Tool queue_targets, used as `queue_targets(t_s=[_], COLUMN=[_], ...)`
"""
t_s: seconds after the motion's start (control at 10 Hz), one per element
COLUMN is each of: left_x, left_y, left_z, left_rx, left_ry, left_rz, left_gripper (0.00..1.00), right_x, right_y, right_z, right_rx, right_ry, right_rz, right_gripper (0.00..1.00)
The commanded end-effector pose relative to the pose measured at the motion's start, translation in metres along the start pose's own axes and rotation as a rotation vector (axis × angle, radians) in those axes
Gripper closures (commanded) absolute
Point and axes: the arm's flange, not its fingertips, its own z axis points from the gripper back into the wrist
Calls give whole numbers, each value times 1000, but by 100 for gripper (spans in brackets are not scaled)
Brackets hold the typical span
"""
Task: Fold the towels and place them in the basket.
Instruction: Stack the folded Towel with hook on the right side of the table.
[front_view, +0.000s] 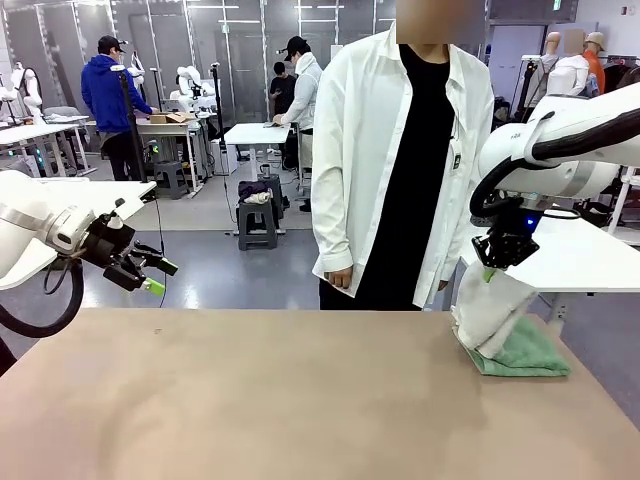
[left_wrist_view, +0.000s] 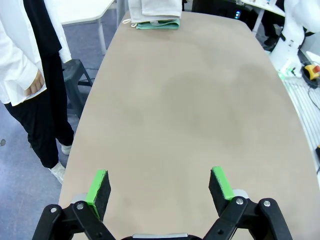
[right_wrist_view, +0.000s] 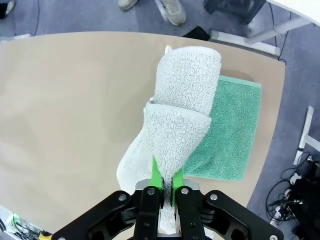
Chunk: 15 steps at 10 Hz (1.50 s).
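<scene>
A cream towel (front_view: 490, 308) hangs in a drooping fold from my right gripper (front_view: 497, 262), which is shut on its upper edge at the table's far right. In the right wrist view the green pads (right_wrist_view: 155, 176) pinch the cream towel (right_wrist_view: 177, 120), whose lower end rests on the sea-green towel (right_wrist_view: 231, 135). The sea-green towel (front_view: 525, 353) lies folded flat near the table's right edge. My left gripper (front_view: 152, 276) hovers open off the table's far left corner; in the left wrist view its fingers (left_wrist_view: 98, 190) stand wide apart over bare table. Both towels (left_wrist_view: 154, 14) show far off there. The basket is out of view.
A person in a long white coat (front_view: 400, 150) stands at the far side, hands down. The tan table (front_view: 280, 400) spreads between the arms. A white side table (front_view: 580, 255) stands behind the right arm. Other people and tables are farther back.
</scene>
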Motion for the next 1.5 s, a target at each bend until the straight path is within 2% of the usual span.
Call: queue_targets(t_s=[0.0,0.2,0.7,0.9,1.2,1.4], left_x=[2,2,2,2,2,2], left_y=[-2,-2,-2,-2,-2,-2], left_z=[0,0,0,0,0,0], left_rx=[6,6,6,6,6,6], left_ry=[3,3,3,3,3,3], left_rz=[-2,-2,-2,-2,-2,-2], left_gripper=[0,0,0,0,0,0], right_x=[-1,0,4,8,10,7], right_y=[1,0,-52,-77,-121,-136], right_z=[3,0,-25,-48,-87,-105], right_rx=[11,0,100,148,184,191], right_ry=[-5,0,-17,-14,3,25], right_rz=[-6,0,20,59,34,31], right_gripper=[91,91,91,91,91,91])
